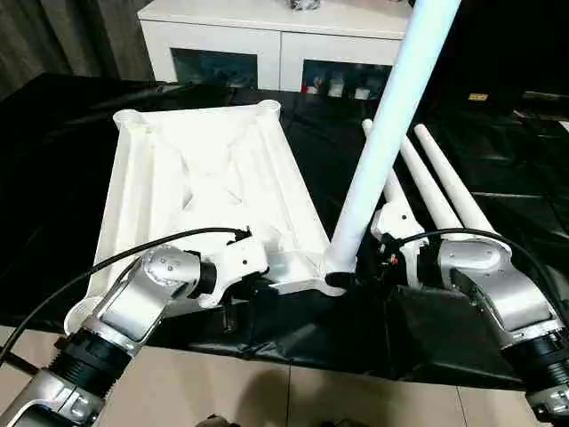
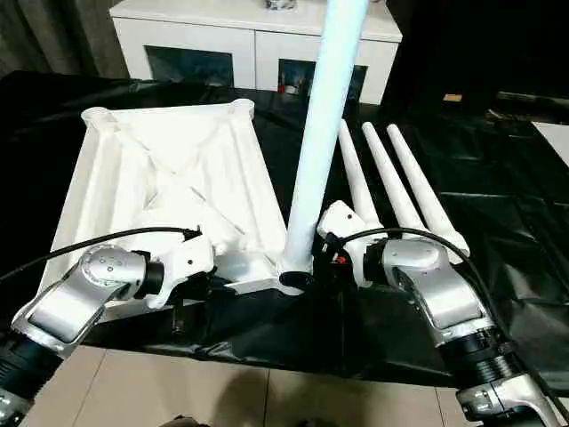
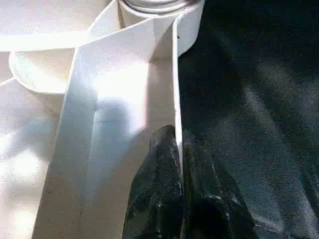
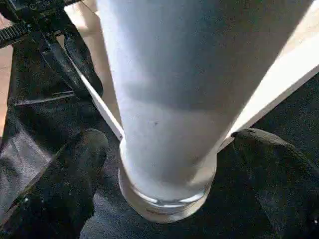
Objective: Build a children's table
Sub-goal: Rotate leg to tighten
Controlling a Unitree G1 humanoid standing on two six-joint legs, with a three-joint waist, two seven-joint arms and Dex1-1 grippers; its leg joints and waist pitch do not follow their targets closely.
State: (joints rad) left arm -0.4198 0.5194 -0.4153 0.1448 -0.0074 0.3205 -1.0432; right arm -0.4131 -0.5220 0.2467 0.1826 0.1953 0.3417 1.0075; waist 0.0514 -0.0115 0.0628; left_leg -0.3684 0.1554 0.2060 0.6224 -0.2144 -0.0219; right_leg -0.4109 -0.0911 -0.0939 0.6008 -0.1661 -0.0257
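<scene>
Seating the first leg [image 1: 382, 151], centre frame: your left gripper [image 3: 180, 164] pinches the tabletop [image 1: 209, 169] rim, right gripper [image 4: 164, 164] spread wide. Fetch another leg next.

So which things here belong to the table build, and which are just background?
Part of the job:
- table top, upside down on the black sheet
- upright leg standing in the near corner socket
- three loose legs lying beside it
- left gripper, jaws shut on the top's edge
- right gripper, jaws open around the leg

Just lying about:
- white cabinet
- black sheet
</scene>
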